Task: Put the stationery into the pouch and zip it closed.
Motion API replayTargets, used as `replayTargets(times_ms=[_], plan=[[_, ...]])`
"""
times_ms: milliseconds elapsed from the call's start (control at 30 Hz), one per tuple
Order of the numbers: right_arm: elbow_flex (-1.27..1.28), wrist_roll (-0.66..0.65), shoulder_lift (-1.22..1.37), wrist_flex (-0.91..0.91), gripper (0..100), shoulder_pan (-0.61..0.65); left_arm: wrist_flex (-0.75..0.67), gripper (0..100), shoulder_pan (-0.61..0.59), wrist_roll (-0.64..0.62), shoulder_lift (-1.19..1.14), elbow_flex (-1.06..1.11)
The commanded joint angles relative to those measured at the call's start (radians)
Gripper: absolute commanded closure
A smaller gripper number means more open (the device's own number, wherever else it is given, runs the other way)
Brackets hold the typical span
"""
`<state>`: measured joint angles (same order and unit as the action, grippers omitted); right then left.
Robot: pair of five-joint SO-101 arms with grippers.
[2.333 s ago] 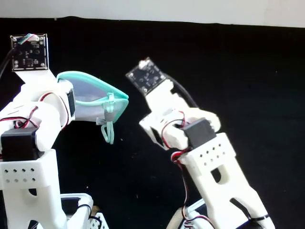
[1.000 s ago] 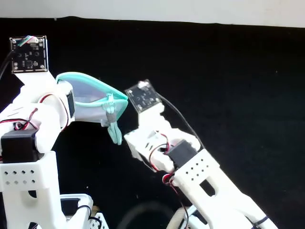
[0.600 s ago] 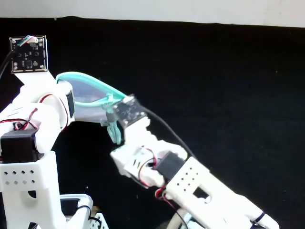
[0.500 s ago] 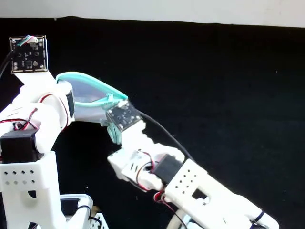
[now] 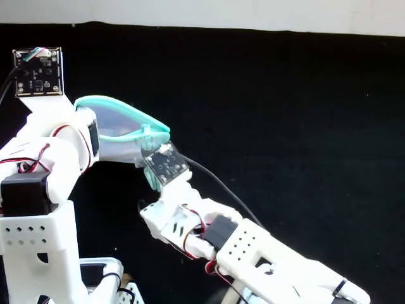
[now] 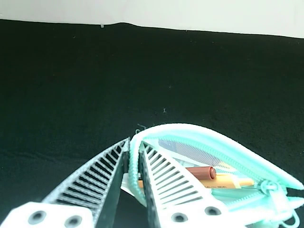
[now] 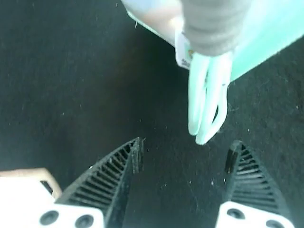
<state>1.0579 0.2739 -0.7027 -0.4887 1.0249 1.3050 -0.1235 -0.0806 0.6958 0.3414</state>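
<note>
1. The black surface [image 5: 304, 95] carries both arms. The left arm [image 5: 44, 164] stands by its left edge, and the right arm [image 5: 253, 253] leans in from the near edge toward it.
2. The mint pouch [image 5: 120, 126] is held up near the left edge with its mouth gaping. The zip looks almost fully open.
3. The left end effector [image 6: 134, 145] is clamped on the pouch's rim at the end away from the slider [image 6: 270, 187].
4. The right end effector [image 7: 185, 147] has its jaws wide apart just short of the pull cord [image 7: 206, 95]. The cord's loop hangs toward the gap but is not yet between the tips.
5. Two pens [image 6: 204, 172] lie inside the pouch, one brown-capped and one with an orange barrel, so the step in hand is probably the zipping.
6. To do it well:
   - Advance until the cord sits deep between the jaws.
   - Close on the cord near the slider rather than at its limp tip.
   - Draw along the zip line toward the left clamp, keeping the rim taut.
   - A sideways pull would likely twist the pouch or jam the slider.
</note>
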Motion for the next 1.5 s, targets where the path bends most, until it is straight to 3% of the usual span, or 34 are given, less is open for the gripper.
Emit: replayTargets(times_ms=[0, 233, 467, 767, 833, 933, 1467], plan=[[0.021, 0.002, -0.012, 0.096, 71.6, -0.021, -0.002, 99, 0.025, 0.002, -0.031, 0.047], [0.025, 0.0, -0.01, 0.124, 72.6, -0.099, -0.043, 99, 0.027, 0.002, -0.031, 0.088], [0.027, 0.0, -0.01, 0.125, 89.1, -0.107, -0.043, 99, 0.025, 0.002, -0.031, 0.088], [0.028, -0.003, -0.01, 0.125, 90.0, -0.107, -0.043, 99, 0.025, 0.002, -0.031, 0.09], [0.027, -0.074, -0.01, 0.125, 90.8, -0.124, -0.043, 99, 0.025, 0.002, -0.031, 0.09], [0.027, -0.164, -0.01, 0.124, 99.6, -0.166, -0.043, 99, 0.025, 0.002, -0.031, 0.09], [0.016, -0.17, -0.012, 0.071, 99.3, -0.363, -0.043, 99, 0.025, 0.002, -0.031, 0.09]])
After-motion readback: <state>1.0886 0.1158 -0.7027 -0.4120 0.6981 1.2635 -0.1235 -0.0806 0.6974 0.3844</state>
